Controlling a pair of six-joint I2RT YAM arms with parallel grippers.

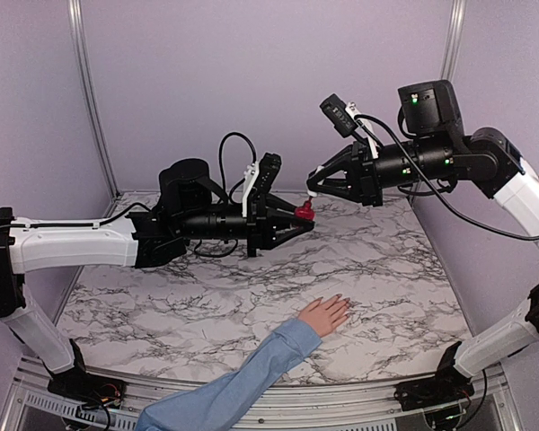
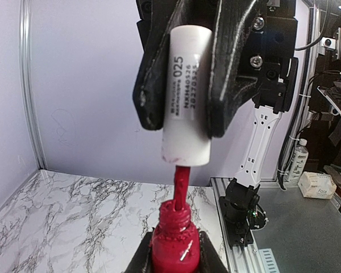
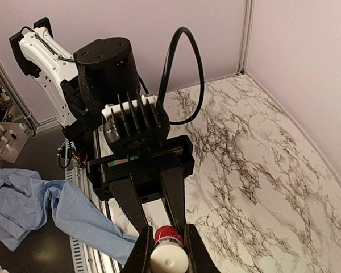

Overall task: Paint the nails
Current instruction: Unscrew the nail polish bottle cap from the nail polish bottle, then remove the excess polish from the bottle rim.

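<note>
A light-skinned hand [image 1: 325,314] in a light blue sleeve [image 1: 242,386] lies flat on the marble table; its nails are too small to make out. My left gripper [image 1: 298,215] is shut on a small red nail-polish bottle [image 2: 176,247] and holds it high above the table. My right gripper [image 1: 313,187] is shut on the white cap [image 2: 184,91] just above the bottle. The red brush stem [image 2: 181,182] under the cap reaches into the bottle's neck. The right wrist view shows the cap [image 3: 169,260] over the bottle [image 3: 168,234], with the sleeve [image 3: 74,213] below.
The marble table [image 1: 395,269] is walled by lilac panels at the back and sides. Both arms meet above the table's far middle, well above and behind the hand. Outside the cell stand a box [image 2: 316,184] and a bottle [image 2: 299,158].
</note>
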